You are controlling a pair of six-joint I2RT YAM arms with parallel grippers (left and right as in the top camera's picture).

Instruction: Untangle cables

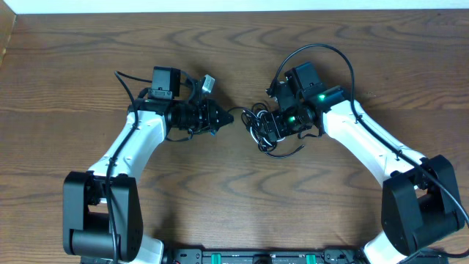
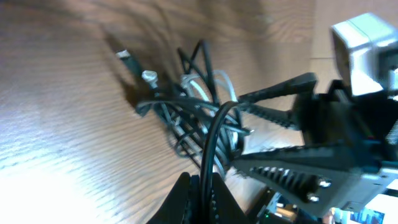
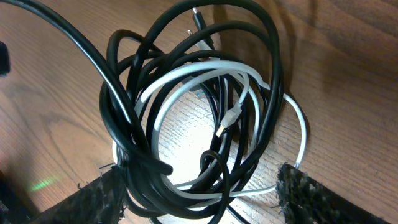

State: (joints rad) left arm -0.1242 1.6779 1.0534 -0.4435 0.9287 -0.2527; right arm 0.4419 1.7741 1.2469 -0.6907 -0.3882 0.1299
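Left gripper (image 1: 229, 117) jaws clamped on one black cable (image 2: 206, 143) running into the tangle. Right gripper (image 3: 199, 186) jaws spread wide, straddling the cables (image 1: 264, 132), black plus white, bunched mid-tabletop (image 1: 234, 44).

The cables (image 1: 262, 130) lie in a tangle on the table (image 1: 234, 51), just right of centre in the overhead view. The right gripper (image 1: 265, 129) reaches over the tangle from the right, its fingers (image 3: 305, 193) standing on either side of the coil. The left gripper (image 1: 226, 119) sits just left of the tangle, and one strand runs from it into that gripper's fingers (image 2: 186, 193).
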